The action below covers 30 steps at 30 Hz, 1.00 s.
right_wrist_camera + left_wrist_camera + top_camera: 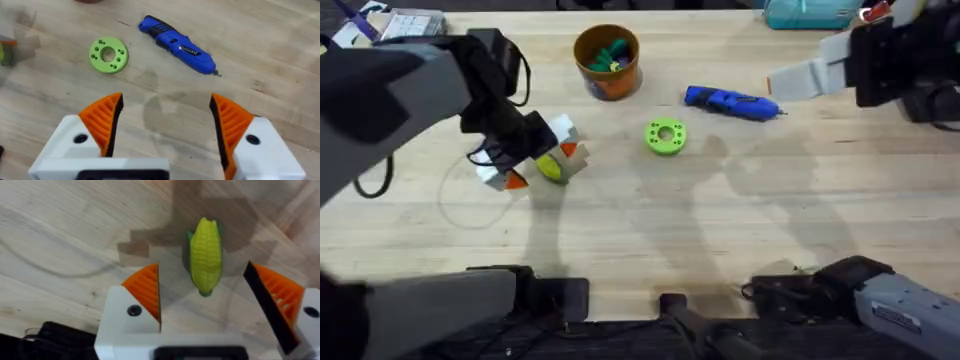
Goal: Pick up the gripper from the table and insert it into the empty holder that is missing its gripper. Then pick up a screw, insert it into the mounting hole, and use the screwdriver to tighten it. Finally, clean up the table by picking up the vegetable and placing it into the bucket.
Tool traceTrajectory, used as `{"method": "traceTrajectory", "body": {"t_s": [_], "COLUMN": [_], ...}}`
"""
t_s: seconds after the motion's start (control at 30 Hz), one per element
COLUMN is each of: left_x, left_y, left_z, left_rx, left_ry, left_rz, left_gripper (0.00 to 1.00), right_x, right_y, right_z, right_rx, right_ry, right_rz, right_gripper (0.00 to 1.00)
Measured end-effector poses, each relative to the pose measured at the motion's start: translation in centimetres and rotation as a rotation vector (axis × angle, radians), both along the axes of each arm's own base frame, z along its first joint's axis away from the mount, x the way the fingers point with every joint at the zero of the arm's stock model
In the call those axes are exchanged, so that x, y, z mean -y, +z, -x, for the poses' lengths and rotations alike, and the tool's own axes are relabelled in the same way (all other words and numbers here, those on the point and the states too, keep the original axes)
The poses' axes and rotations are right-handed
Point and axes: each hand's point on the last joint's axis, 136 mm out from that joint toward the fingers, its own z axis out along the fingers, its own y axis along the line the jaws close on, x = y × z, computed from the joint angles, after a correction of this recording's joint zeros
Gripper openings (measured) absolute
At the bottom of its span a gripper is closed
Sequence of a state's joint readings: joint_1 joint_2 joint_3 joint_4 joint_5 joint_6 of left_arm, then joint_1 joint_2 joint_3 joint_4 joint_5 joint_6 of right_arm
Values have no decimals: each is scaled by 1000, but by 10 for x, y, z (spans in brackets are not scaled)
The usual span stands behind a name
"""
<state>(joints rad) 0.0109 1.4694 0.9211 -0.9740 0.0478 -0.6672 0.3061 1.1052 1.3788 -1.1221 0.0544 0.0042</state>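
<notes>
The left gripper [205, 305] is hovering with jaws spread around the vegetable [206, 255] lying on the desk [720, 230], and, closing off-centre, risks squirting the rounded toy sideways, while the right gripper [165, 125] is idling, jaws spread.

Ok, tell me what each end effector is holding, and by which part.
Nothing is held. The left end effector is open around the vegetable, pads clear of it; the right end effector is open over bare table.

White fingers [125, 325] with dark screws are wearing ribbed orange pads [102, 117]; grey and black arms [390, 90] are trailing black cables [375, 180].
</notes>
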Motion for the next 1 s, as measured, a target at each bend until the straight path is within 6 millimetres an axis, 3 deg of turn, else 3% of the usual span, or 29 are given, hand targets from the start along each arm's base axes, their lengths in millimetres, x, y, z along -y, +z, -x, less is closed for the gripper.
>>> {"method": "traceTrajectory", "body": {"t_s": [0.1, 0.17, 0.2, 0.33, 0.37, 0.73, 0.87, 1.0], "left_x": [2, 3, 3, 3, 3, 9, 12, 16], "left_y": [-12, -18, -20, -21, -21, -12, 18, 74], "left_z": [-3, -4, -4, -4, -4, -11, -46, -91], "left_rx": [-30, -44, -48, -52, -52, -37, 83, 280], "left_ry": [14, 23, 25, 24, 26, 21, -21, -113], "left_rz": [13, 17, 17, 18, 17, 54, 68, 75], "left_gripper": [920, 766, 669, 122, 51, 26, 26, 26], "right_x": [0, 0, 0, 0, 0, 0, 0, 0], "right_y": [-1, -2, -2, -2, -2, -3, -3, -3], "right_z": [-1, -1, -1, -1, -1, -1, -1, -1], "right_rx": [-5, -6, -7, -9, -9, -10, -10, -10], "right_ry": [0, 1, 1, 1, 0, 0, 1, 0], "right_rz": [2, 2, 3, 3, 3, 3, 4, 3], "right_gripper": [996, 996, 996, 996, 996, 996, 996, 996]}}
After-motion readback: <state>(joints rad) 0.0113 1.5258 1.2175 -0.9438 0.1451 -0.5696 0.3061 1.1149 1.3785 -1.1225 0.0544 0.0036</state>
